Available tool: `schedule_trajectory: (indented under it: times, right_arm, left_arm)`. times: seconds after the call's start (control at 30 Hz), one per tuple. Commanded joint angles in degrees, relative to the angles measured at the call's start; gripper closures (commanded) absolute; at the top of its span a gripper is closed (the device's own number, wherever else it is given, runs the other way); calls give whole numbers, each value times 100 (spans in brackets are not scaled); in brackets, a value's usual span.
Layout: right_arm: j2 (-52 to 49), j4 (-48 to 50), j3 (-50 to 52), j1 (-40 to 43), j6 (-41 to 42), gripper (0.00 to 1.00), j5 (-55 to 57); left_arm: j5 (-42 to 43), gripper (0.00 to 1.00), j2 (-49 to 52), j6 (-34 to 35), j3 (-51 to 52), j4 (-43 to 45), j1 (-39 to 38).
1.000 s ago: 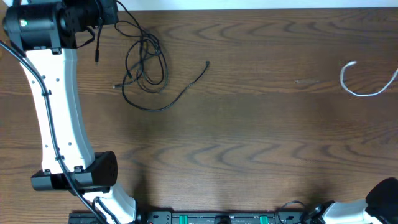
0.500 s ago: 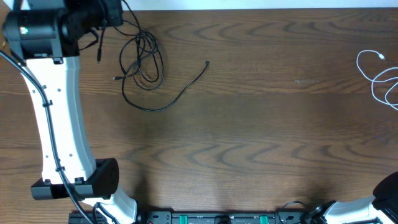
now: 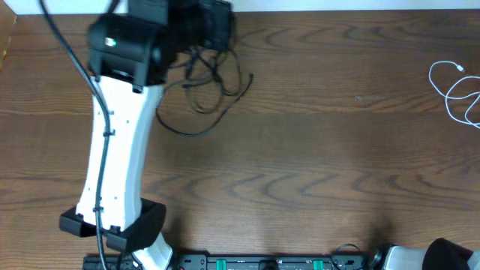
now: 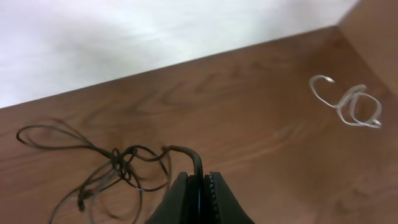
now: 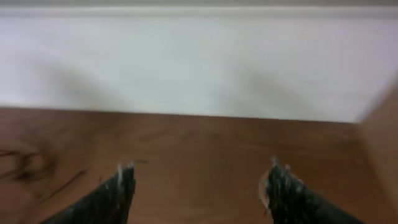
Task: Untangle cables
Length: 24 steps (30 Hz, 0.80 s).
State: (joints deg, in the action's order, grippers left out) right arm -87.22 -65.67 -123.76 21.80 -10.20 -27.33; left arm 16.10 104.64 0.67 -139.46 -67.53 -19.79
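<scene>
Across the table (image 3: 315, 172) I'm judging this half done: the black cables (image 3: 211, 84) are lying knotted by the far edge, my left gripper (image 4: 199, 182) clenching one strand, the white cable (image 3: 456, 96) sitting well apart at the right, my right gripper (image 5: 199, 180) gaping empty.

place: robot lab | evidence: wood-grain table (image 3: 315, 150), white wall (image 4: 124, 37), bench-mounted arm (image 3: 112, 157)

The dark brown wooden table (image 3: 315, 150) has a smooth, low-sheen top with pale grain lines showing. On it, the thin black cables (image 4: 118, 163) look matt and rubbery, while the thin white cable (image 4: 346, 102) looks like smooth plastic. Above the table, the left arm's long white link (image 3: 116, 157) is glossy moulded plastic with matt black housings at its ends.
</scene>
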Motion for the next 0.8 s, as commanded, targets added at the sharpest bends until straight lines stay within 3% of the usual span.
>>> schedule_trajectory:
  times: [0.0,0.3,0.5,0.77]
  right_arm:
    - [-313,-275,13,-780,-380,36,92]
    - [-1209,-586,22,-2428,-518,35,426]
    - [-1912,-520,22,-3265,-575,32,428]
    - [-2081,-319,22,-4022,-573,29,448]
  left_arm:
    - [-249,93,-105,210,-678,24,-258]
    - [-155,93,-127,612,-2267,26,-343]
    - [-160,93,-330,651,-2291,11,-343]
    - [-358,93,-404,450,-2291,-61,-343]
